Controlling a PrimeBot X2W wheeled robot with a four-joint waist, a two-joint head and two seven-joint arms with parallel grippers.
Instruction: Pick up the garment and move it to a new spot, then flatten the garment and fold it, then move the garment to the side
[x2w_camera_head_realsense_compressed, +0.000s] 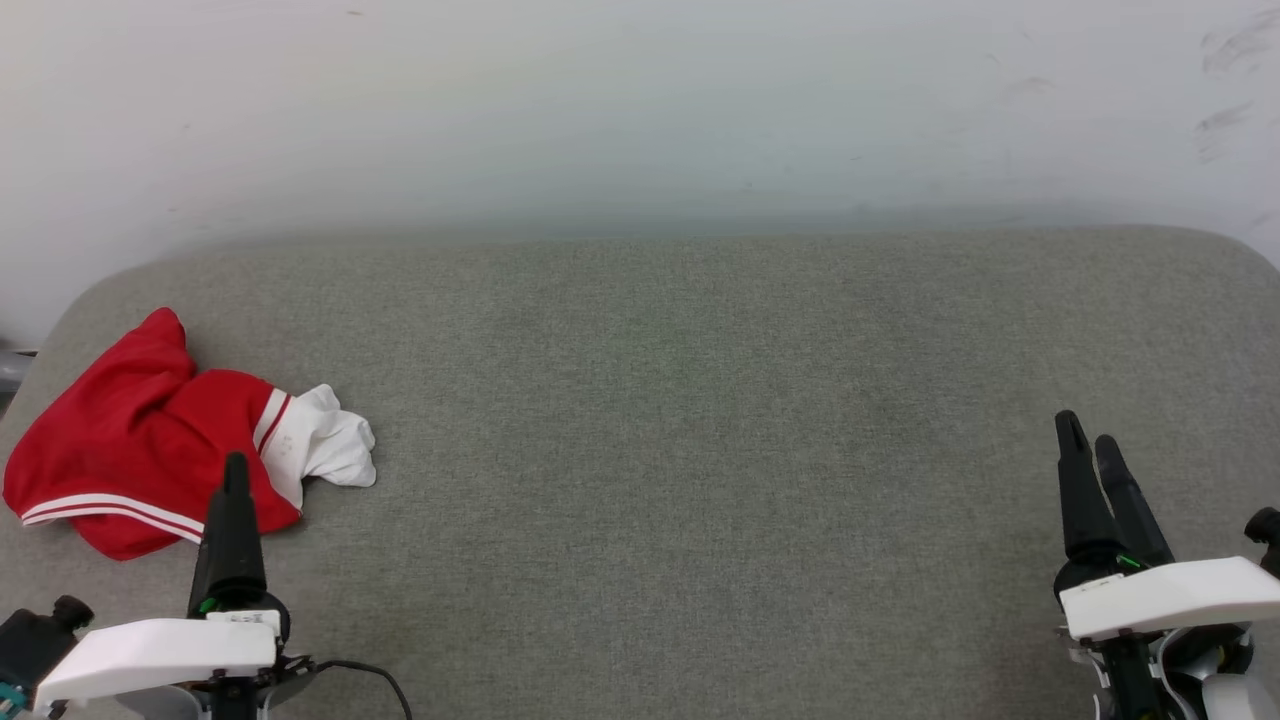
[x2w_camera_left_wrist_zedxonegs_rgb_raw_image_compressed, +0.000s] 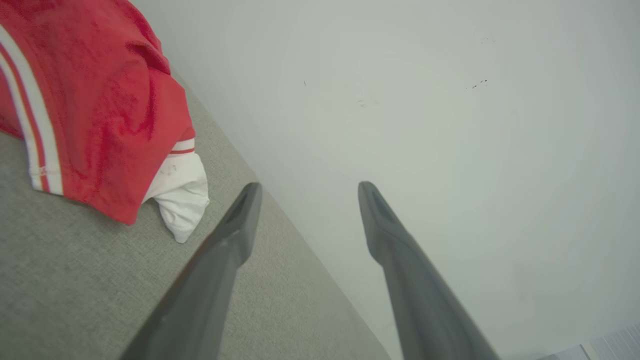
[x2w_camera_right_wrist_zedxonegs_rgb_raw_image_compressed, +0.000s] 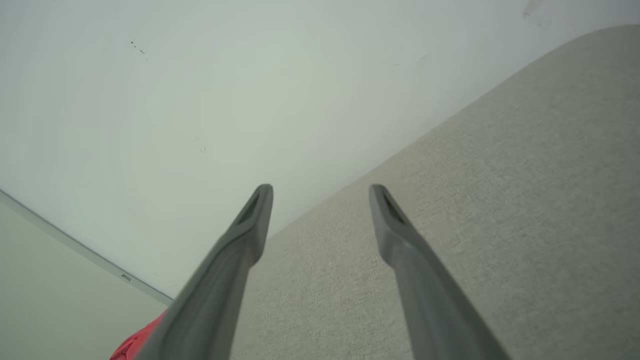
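The pale wall fills the background, and below it the grey fabric-covered tabletop runs across the whole head view.

The garment lies bunched in a heap at the tabletop's far left, close to its left edge. Its longer spread runs roughly side to side. The striped hem is at the near left, and 1 white sleeve points in toward the middle.

The left end effector is by far the nearer of the 2. In the head view its dark fingers overlap the heap's near edge. In the left wrist view the garment sits off to the left of the left end effector, apart from it, and the fingers point past it at the wall. The 2 fingers are spread wide with nothing between them.

The right end effector hangs well apart at the tabletop's opposite side. It too is spread and empty.

The pick-up probably falls to the left arm, which would need to swing leftward and down onto the red cloth.
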